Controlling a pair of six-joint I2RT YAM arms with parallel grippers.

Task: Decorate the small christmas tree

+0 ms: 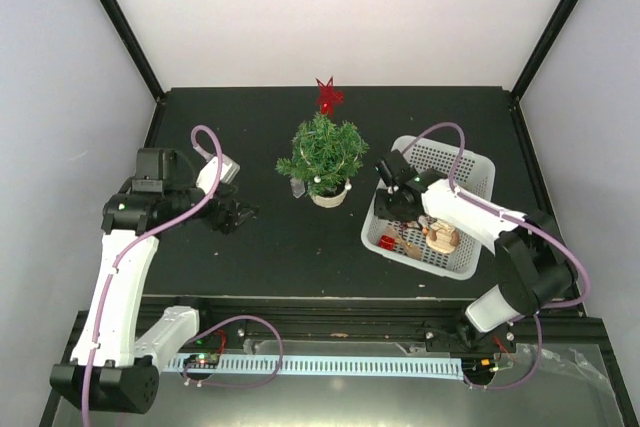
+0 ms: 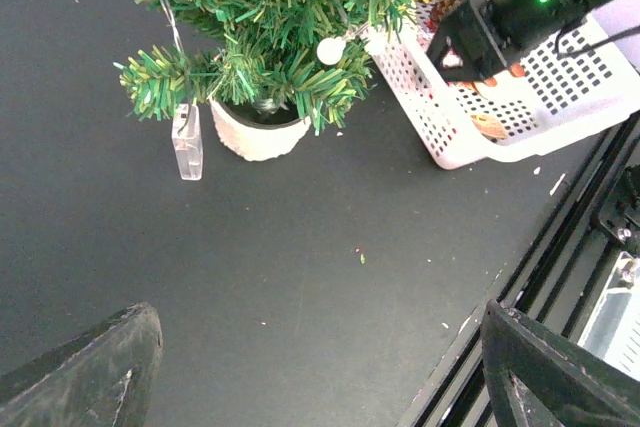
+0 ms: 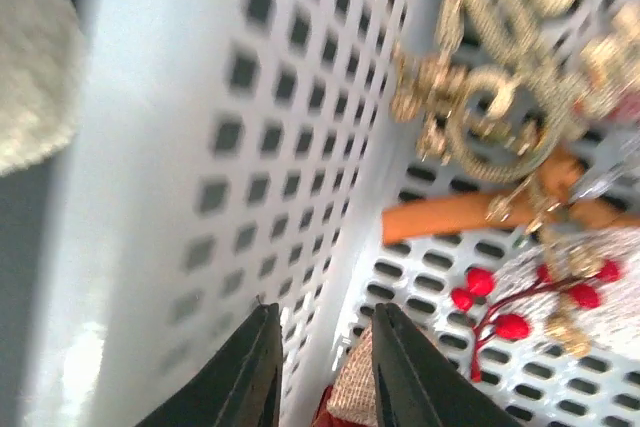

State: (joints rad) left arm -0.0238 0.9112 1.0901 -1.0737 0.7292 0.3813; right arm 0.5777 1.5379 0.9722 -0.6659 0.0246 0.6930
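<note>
The small christmas tree (image 1: pixel 322 152) stands mid-table in a white pot (image 1: pixel 329 194), with a red star (image 1: pixel 328 95) on top, a white ball (image 2: pixel 330 50) and a clear hanging ornament (image 2: pixel 187 142). The tree also shows in the left wrist view (image 2: pixel 270 17). My left gripper (image 1: pixel 240 213) is wide open and empty, left of the tree above bare table (image 2: pixel 320 377). My right gripper (image 1: pixel 390 209) reaches into the white basket's (image 1: pixel 470 172) left side. Its jaws (image 3: pixel 320 367) stand a little apart by the basket wall, over a burlap ornament (image 3: pixel 355 392), holding nothing.
The basket holds a gold glitter ornament (image 3: pixel 500 97), a red berry sprig (image 3: pixel 500 317) and an orange piece (image 3: pixel 450 217). The basket (image 2: pixel 520 97) sits just right of the pot (image 2: pixel 258 132). A black rail (image 1: pixel 330 322) runs along the table's near edge.
</note>
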